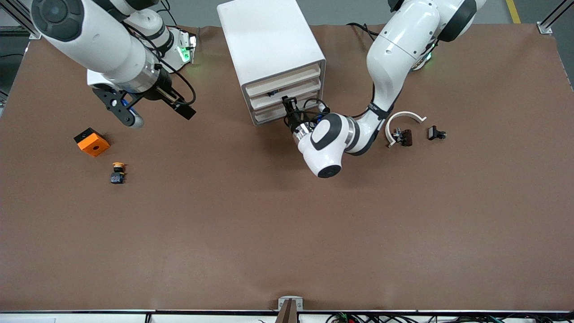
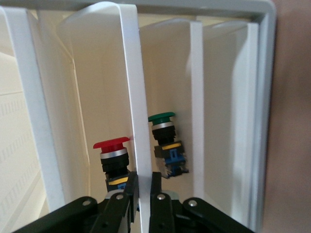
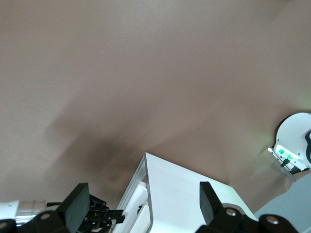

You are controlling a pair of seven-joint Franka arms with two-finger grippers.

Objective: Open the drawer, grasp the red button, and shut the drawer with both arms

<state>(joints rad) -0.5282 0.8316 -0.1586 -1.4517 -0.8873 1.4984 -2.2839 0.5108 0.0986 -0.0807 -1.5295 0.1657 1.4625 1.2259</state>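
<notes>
A white cabinet [image 1: 273, 49] with three drawers stands at the table's back middle. My left gripper [image 1: 289, 106] is at its front, shut on the thin white front lip of a drawer [image 2: 138, 121]. In the left wrist view the fingers [image 2: 127, 191] clamp that lip from both sides. The red-capped button [image 2: 112, 154] lies inside, just past one finger. A green-capped button [image 2: 166, 141] lies in the neighbouring compartment. My right gripper [image 1: 152, 106] hangs open and holds nothing, above the table toward the right arm's end; the cabinet [image 3: 194, 194] shows between its fingers [image 3: 77, 204].
An orange cube with a hole [image 1: 92, 141] and a yellow-orange-capped button [image 1: 118, 172] lie toward the right arm's end. A white curved piece [image 1: 403, 117] and two small black parts [image 1: 402, 136] [image 1: 436, 133] lie toward the left arm's end.
</notes>
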